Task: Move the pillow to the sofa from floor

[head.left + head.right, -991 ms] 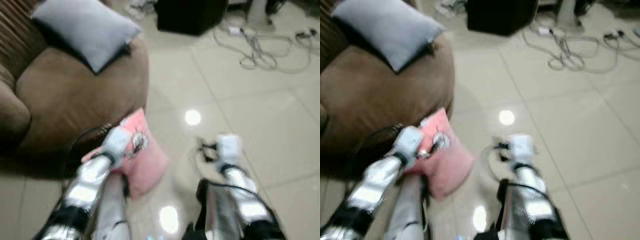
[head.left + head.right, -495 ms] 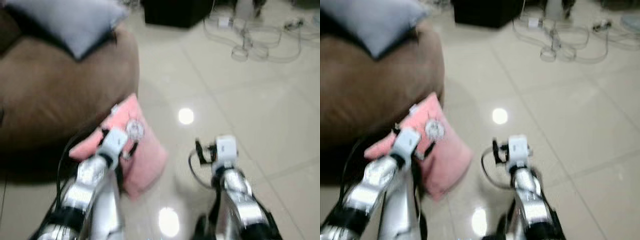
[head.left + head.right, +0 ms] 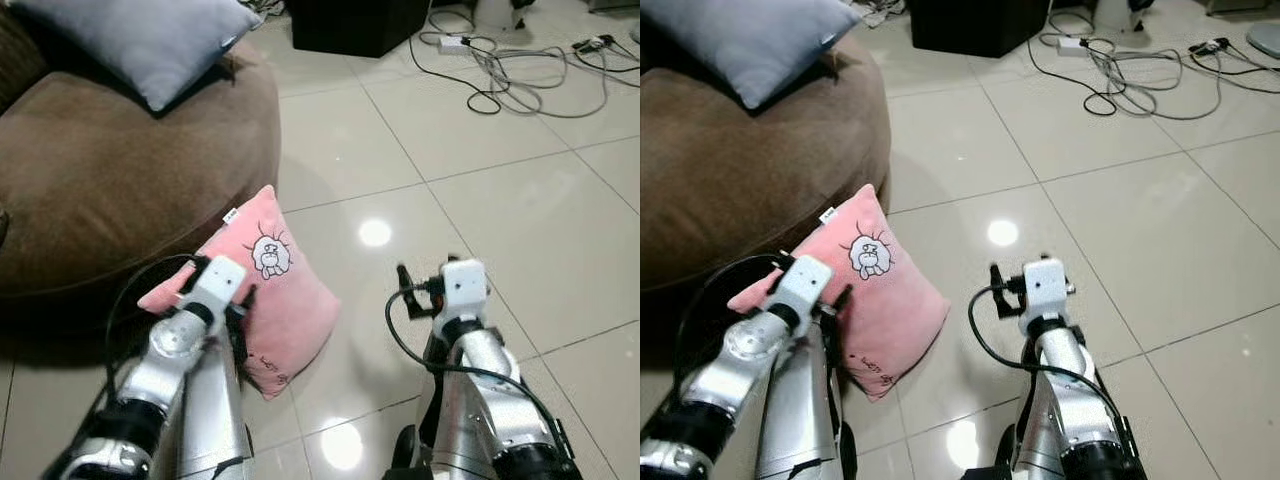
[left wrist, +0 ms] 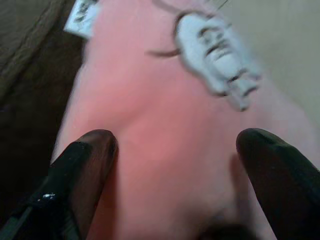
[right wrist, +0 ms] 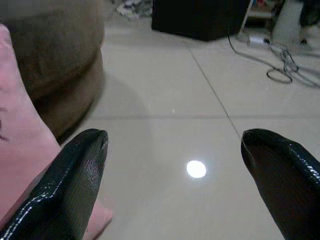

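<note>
Left gripper (image 4: pixel 172 165) is hovering wide open right over the pink pillow (image 3: pixel 265 290), which is leaning on the floor (image 3: pixel 480 170) against the sofa (image 3: pixel 120 190). Nothing's grabbed yet, so basically everything's left.

pillow (image 3: pixel 275 300): pink, white cartoon print, small white tag
sofa (image 3: pixel 120 180): brown
cushion (image 3: pixel 150 38): plain grey-blue, on sofa
floor (image 3: pixel 480 170): glossy cream tiles
cables (image 3: pixel 510 75): black and grey
pincer fingers (image 5: pixel 75 185): black

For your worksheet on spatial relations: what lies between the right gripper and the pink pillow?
Only bare tiled floor separates the right gripper from the pink pillow, seen in the left eye view.
</note>
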